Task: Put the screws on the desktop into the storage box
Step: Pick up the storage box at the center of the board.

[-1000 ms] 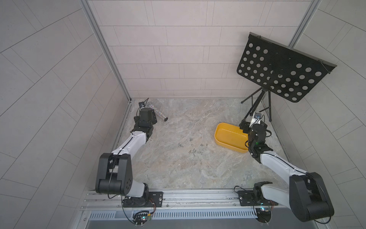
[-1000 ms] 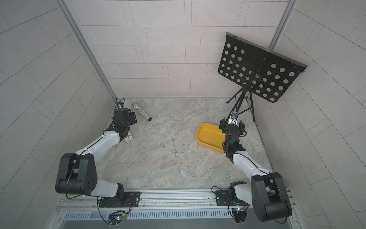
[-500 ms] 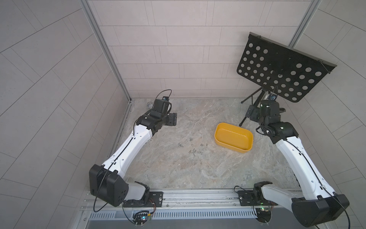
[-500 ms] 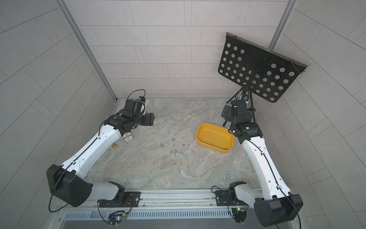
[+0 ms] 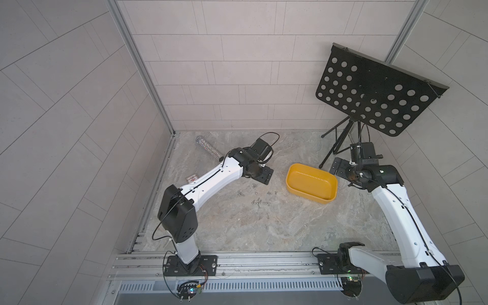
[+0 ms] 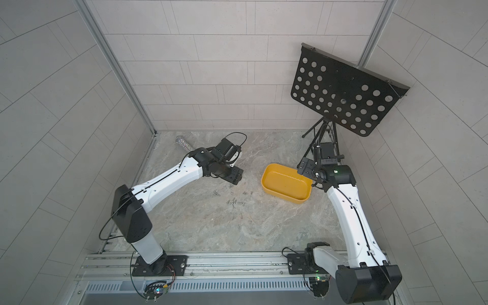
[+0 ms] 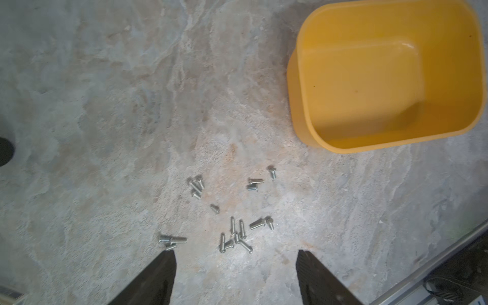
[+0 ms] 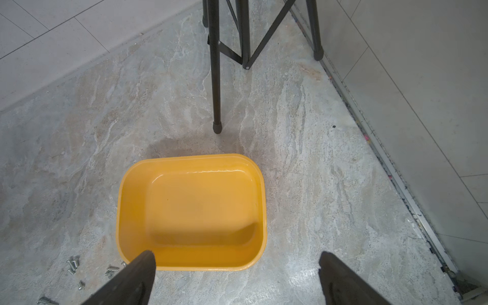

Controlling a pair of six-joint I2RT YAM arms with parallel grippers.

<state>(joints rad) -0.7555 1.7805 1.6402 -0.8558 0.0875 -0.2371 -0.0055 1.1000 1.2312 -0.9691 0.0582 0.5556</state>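
Screws (image 7: 233, 225): lying flat on the desktop (image 5: 237, 227), pointing every which way, with none in the yellow storage box (image 8: 200, 261).
Left gripper (image 7: 235, 260): jaws wide apart, empty, screws just in front of it — the nearer arm.
Right gripper (image 8: 237, 260): jaws wide apart, empty, by the box.

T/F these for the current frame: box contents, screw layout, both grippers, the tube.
1. The storage box is empty. True.
2. The screws lie in one neat row. False: they are scattered in loose clusters on the desktop.
3. The left gripper holds a screw. False: it is open and empty.
4. The right gripper is open. True.
5. The glittery tube lies in the box. False: it lies on the desktop near the back wall.
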